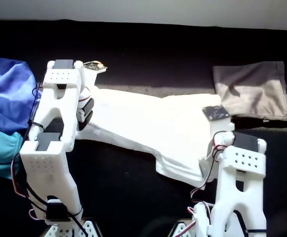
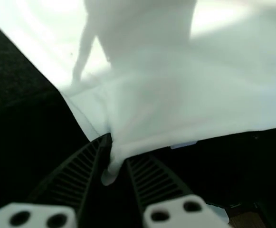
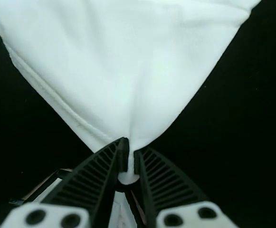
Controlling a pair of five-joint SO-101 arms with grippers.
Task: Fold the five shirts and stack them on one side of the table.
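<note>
Left gripper [image 2: 115,151] has its two ribbed black fingers pressed together on an edge of the white shirt [image 1: 153,123], with a small tab of cloth poking out between them on the wrist side. From that pinch the fabric fans out in soft folds, and the shadow of the arm falls across it. Right gripper [image 3: 129,148] is likewise clamped on the same shirt, nipping a corner where a stitched hem runs up one side; the cloth spreads from the fingers in a smooth triangle over the dark surface.

Seen from above, the white shirt lies stretched across the middle of the black table [image 1: 133,44], running slantwise from the left arm at its far end to the right arm at its near end. It is bright, mostly flat, and wider near the right arm, where its edge is doubled into a thick band.

A grey shirt [image 1: 254,91] lies folded into a neat rectangle at the table's far right, just beside the white one. At the left edge sits a loose heap of blue shirts [image 1: 7,94] with a teal shirt [image 1: 2,150] beneath them, bunched and unfolded.
</note>
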